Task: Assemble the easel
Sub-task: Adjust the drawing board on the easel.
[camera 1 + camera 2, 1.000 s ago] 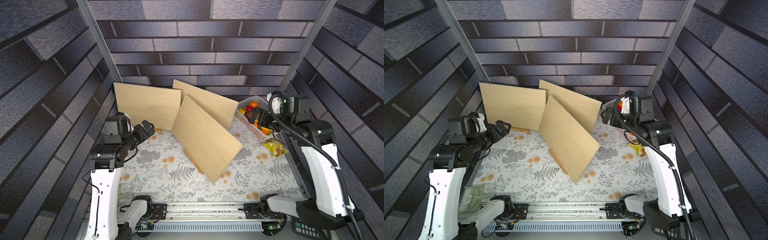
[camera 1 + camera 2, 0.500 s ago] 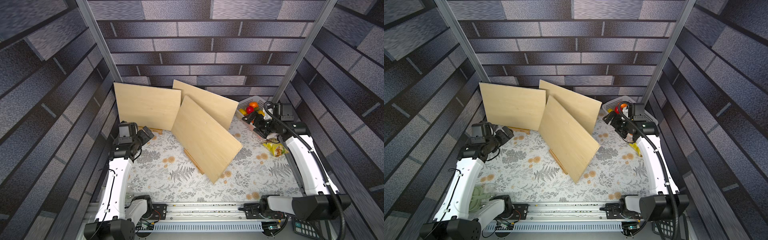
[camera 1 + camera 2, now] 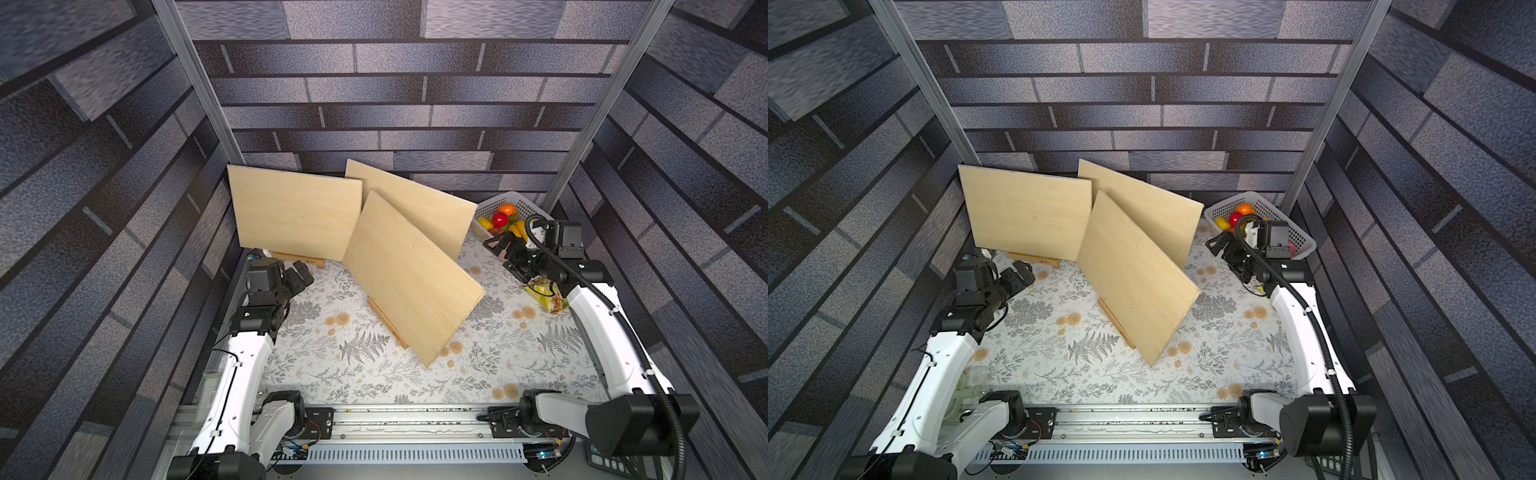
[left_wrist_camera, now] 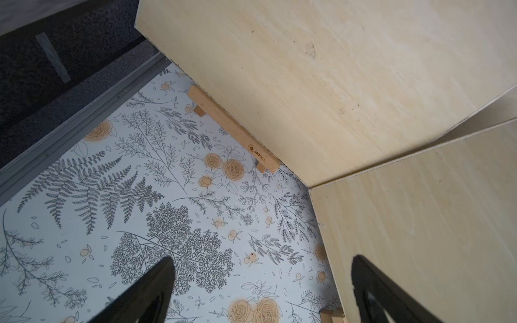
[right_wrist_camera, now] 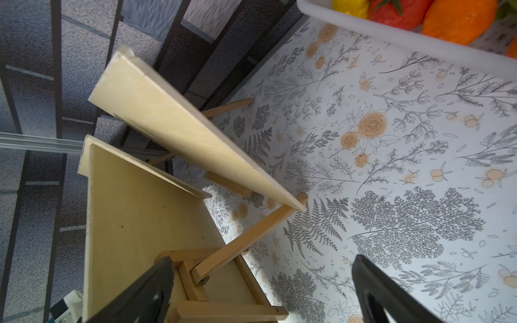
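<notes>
Three boards (image 3: pixel 411 274) lean on small easels (image 4: pixel 233 130). Both spread wide — the left gripper (image 3: pixel 304 275) and right gripper (image 3: pixel 500 244) hold nothing.

Wears a white sheet printed with grey ferns and orange roses: the table (image 3: pixel 353 361). Carries three wooden easels, each loaded with a pale plywood board. At the far left, the left easel (image 3: pixel 295 212), ledge and feet planted on the print. Along the far wall, the back easel (image 3: pixel 419 208), partly hidden behind the front easel (image 3: pixel 411 278), angled across mid-table and overlapping both others in both top views. In the far right corner, a white basket (image 3: pixel 524 201). Near it, flat on the sheet, a yellow-green packet (image 3: pixel 544 293), partly hidden.
</notes>
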Robot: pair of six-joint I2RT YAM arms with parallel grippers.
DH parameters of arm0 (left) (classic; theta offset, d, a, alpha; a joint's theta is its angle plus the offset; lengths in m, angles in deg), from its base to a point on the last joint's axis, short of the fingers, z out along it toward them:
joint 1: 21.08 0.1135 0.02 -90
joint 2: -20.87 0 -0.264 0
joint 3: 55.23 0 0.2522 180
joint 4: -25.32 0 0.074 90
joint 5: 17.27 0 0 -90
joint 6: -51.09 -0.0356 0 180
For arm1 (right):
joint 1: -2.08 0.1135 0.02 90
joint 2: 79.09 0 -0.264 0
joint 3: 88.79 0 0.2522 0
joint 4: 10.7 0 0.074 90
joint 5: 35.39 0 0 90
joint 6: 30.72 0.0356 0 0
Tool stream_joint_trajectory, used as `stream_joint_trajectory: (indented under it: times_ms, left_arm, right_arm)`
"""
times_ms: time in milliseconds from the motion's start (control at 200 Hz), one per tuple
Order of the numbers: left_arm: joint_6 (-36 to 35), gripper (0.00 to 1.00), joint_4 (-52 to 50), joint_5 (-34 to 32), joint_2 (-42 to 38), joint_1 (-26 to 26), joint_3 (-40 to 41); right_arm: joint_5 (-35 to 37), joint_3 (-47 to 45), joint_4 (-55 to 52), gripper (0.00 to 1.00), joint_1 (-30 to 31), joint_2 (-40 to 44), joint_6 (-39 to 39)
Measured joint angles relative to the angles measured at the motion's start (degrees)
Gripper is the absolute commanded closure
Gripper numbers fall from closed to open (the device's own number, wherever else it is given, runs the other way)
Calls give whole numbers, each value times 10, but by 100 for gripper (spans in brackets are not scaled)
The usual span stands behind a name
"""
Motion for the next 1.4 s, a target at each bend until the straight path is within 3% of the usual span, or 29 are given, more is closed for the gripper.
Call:
stream_joint_trajectory:
  times_ms: [235,421,782,947,1253,1398]
  left_arm:
    - [-34,0,18,-10,-3,0,1]
    - [-45,0,25,-9,-3,16,7]
    - [-54,0,25,-10,-3,20,11]
    - [-54,0,25,-10,3,15,11]
    - [-54,0,25,-9,12,8,10]
    - [-54,0,25,-9,12,6,10]
  right_arm:
    - [-12,-14,57,0,-30,-12,3]
    - [-100,-88,155,0,-25,12,37]
    - [-163,-127,176,0,84,173,-18]
    - [-165,-138,176,0,112,185,-31]
    - [-166,-143,97,15,161,180,-97]
    - [-162,-144,62,40,179,179,-126]
